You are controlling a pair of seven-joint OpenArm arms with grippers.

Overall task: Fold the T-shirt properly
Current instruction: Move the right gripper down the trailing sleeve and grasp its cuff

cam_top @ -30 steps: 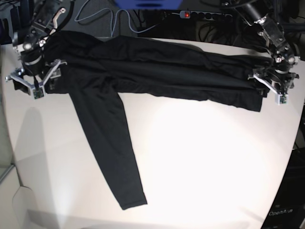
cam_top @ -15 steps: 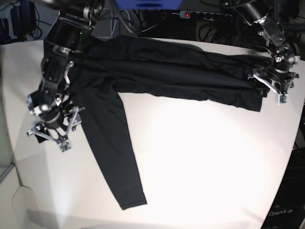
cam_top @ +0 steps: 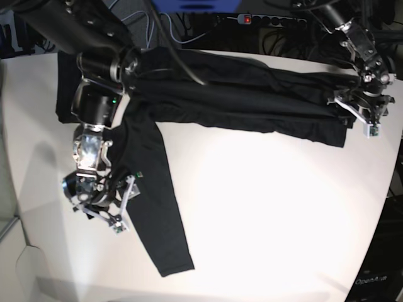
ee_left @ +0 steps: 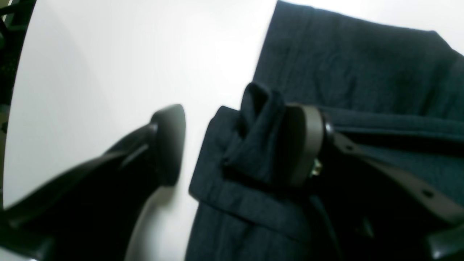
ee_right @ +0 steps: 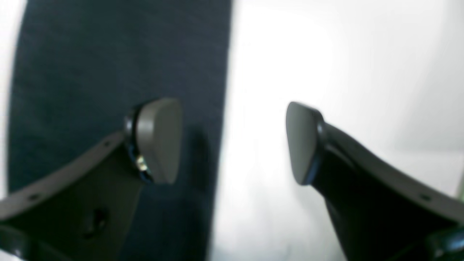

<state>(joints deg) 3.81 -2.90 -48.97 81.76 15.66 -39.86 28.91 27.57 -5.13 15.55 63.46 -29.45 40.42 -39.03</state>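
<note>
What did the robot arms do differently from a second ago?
The right arm's pincer left the shirt's top corner and travelled down along the hanging sleeve; it now straddles the sleeve's edge, open, holding nothing. The left pincer stayed at the far end, open, with a bunched fold against one finger. The large black long-sleeved shirt lies as before on the white table.

- A large plain black long-sleeved T-shirt (cam_top: 239,100) of thin fabric lay across the white table (cam_top: 283,220).
- One sleeve hung toward the near edge.
- The right gripper (cam_top: 104,207) hovered beside that sleeve.
- The left gripper (cam_top: 359,116) sat at the shirt's far end.
</note>
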